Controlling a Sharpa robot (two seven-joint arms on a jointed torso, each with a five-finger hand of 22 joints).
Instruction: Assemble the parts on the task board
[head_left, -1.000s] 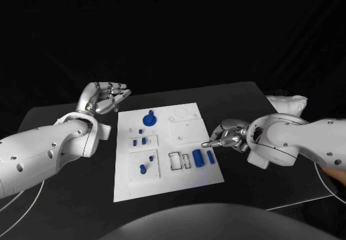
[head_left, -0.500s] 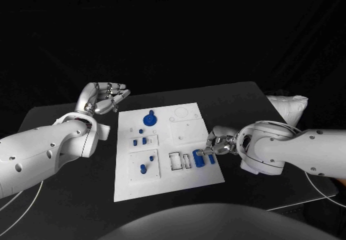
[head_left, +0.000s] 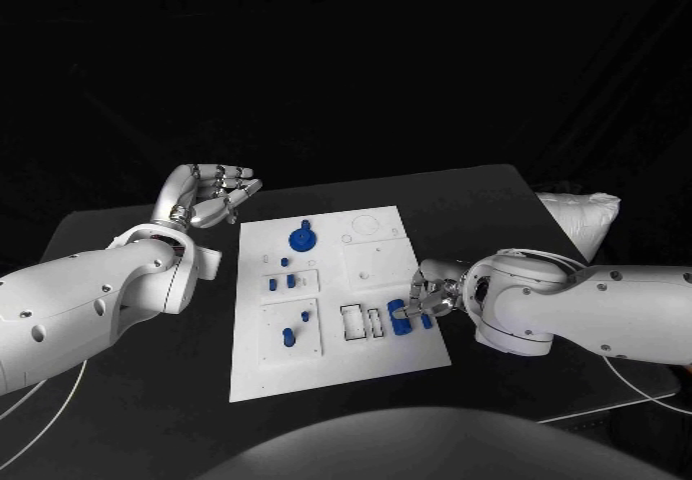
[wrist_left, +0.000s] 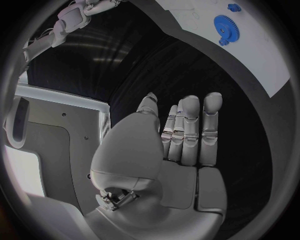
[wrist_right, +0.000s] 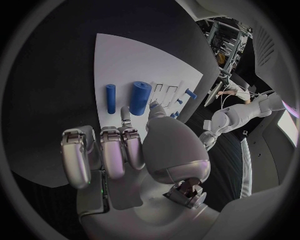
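My left hand (head_left: 212, 193) hangs over the counter's (head_left: 130, 400) far left part, just beside the task board's (head_left: 329, 375) far left corner, palm up, fingers together and holding nothing; my left wrist view shows the same released hand (wrist_left: 181, 145) with the fingers straight and side by side.

The task board lies in the middle of the counter. Near its far edge sits a blue gear (head_left: 302, 239); the left wrist view also catches this gear (wrist_left: 225, 29) on the board's white surface (wrist_left: 262, 65). Below it, small blue pieces (head_left: 280, 283) stand in the left recesses, and two more (head_left: 294, 330) in the square panel nearer me. Toward the board's right edge are empty rectangular slots (head_left: 361, 322), then a thick blue cylinder (head_left: 397, 312).

My right hand (head_left: 428, 295) is at the board's right edge, fingertips down by that cylinder. The right wrist view shows what the head view hides: fingertips (wrist_right: 127, 114) just beside the thick cylinder (wrist_right: 140, 97) and a thinner blue peg (wrist_right: 110, 98); I cannot tell whether they grip anything.
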